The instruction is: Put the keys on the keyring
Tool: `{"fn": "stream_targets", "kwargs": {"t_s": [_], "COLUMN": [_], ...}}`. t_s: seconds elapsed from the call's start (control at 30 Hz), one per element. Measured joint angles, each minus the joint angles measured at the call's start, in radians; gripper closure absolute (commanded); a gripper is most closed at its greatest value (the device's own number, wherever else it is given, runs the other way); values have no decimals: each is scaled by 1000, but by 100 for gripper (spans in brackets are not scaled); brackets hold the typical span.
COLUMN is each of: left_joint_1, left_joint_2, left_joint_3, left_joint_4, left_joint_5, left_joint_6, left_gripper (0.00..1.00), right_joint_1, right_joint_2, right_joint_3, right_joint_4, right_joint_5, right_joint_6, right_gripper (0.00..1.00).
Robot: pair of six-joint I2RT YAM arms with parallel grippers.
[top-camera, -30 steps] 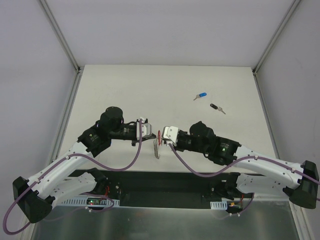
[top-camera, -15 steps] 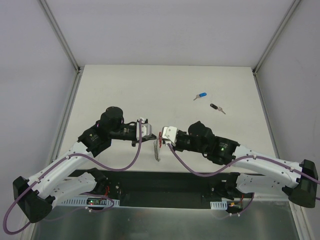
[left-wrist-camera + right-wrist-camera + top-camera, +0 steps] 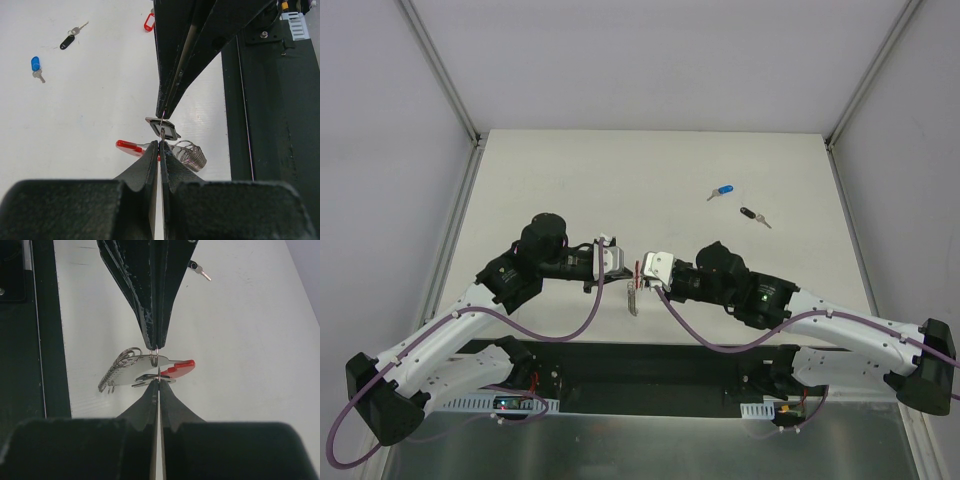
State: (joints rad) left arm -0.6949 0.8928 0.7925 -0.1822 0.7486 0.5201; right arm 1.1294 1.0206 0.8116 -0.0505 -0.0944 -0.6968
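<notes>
Both arms' jaws are clamping shut on the keyring (image 3: 135, 371), a light, likely slippery wire loop best pinched at its rim, near the bench's (image 3: 570, 180) front, the keys (image 3: 722, 191) lying well away.

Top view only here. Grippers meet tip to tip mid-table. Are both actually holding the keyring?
Observer: Yes for both. The left gripper is shut on a small loop of the keyring, per the right wrist view.
Operator: Right one?
Observer: The right gripper is shut too, pinching the keyring's metal right next to that loop.
Operator: Any keys hidden from me?
Observer: A red tag lies on the table beside the right gripper; whether a key is attached, I can't tell.
</notes>
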Motion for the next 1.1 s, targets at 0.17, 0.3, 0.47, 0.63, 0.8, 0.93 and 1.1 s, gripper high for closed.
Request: {"fn": "stream_targets", "kwargs": {"t_s": [0.17, 0.3, 0.47, 0.63, 0.8, 0.93, 1.1], "left_joint_1": [0, 0, 0, 0, 0, 0, 0], "left_joint_2": [0, 0, 0, 0, 0, -1, -3], "left_joint_3": [-1, -1, -1, -1, -3, -5, -6], "left_joint_4": [0, 0, 0, 1, 2, 3, 2], "left_joint_5": [-1, -2, -10, -25, -26, -27, -35], "left_joint_6": [0, 0, 0, 0, 0, 1, 1], "left_gripper": [100, 100, 100, 100, 100, 100, 100], "right_joint_1": [0, 0, 0, 0, 0, 0, 0], "right_joint_2": [0, 0, 0, 5, 9, 20, 30], "right_joint_3": [4, 4, 4, 16, 24, 26, 27], "right_joint_4": [-6, -6, -8, -12, -8, -6, -6], "right_joint_5": [0, 0, -3, -6, -8, -7, -7], "right_joint_6": [1, 3, 5, 9, 17, 24, 30], "right_gripper": [99, 99, 99, 98, 99, 99, 99]}}
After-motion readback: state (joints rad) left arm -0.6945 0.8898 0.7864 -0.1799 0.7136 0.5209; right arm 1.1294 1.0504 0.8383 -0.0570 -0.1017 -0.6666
